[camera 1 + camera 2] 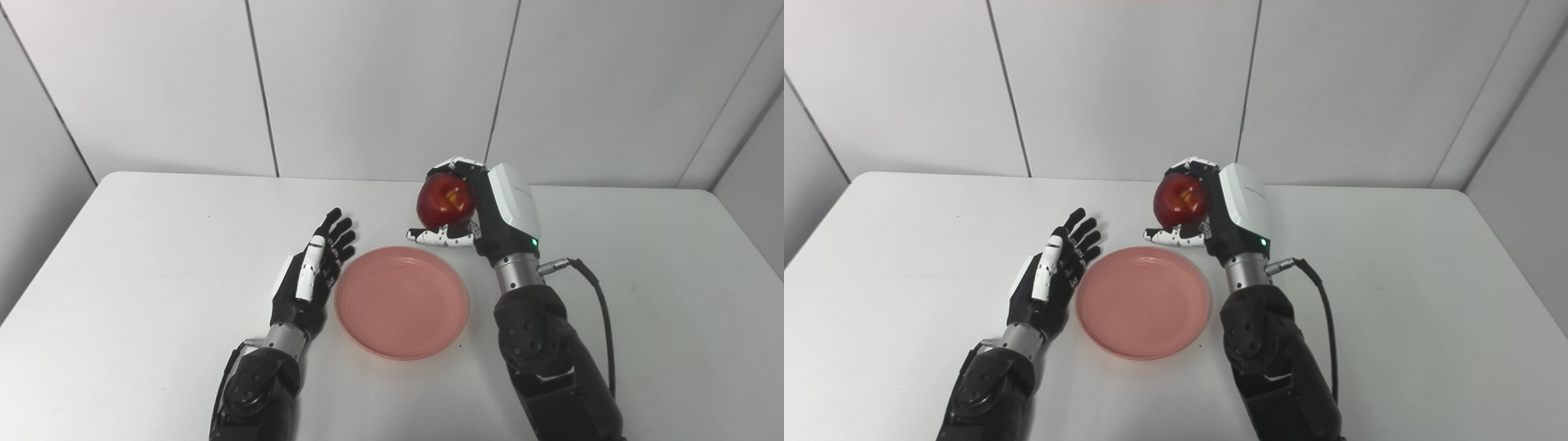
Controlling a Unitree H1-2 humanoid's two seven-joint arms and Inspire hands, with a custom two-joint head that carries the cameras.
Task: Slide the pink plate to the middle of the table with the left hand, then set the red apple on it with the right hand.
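The pink plate (pixel 401 301) lies empty near the middle of the white table (pixel 122 257), toward the front. My left hand (pixel 312 272) is open, fingers straight, right beside the plate's left rim. My right hand (pixel 484 208) is shut on the red apple (pixel 445 199) and holds it above the table just behind the plate's far right rim. The apple's stem dimple faces me. The same scene shows in the right eye view, with the apple (pixel 1181 199), the plate (pixel 1143 301), the left hand (pixel 1050 275) and the right hand (pixel 1225 208).
A black cable (pixel 603 318) loops from my right wrist over the table on the right. White wall panels (pixel 380 86) stand directly behind the table's far edge.
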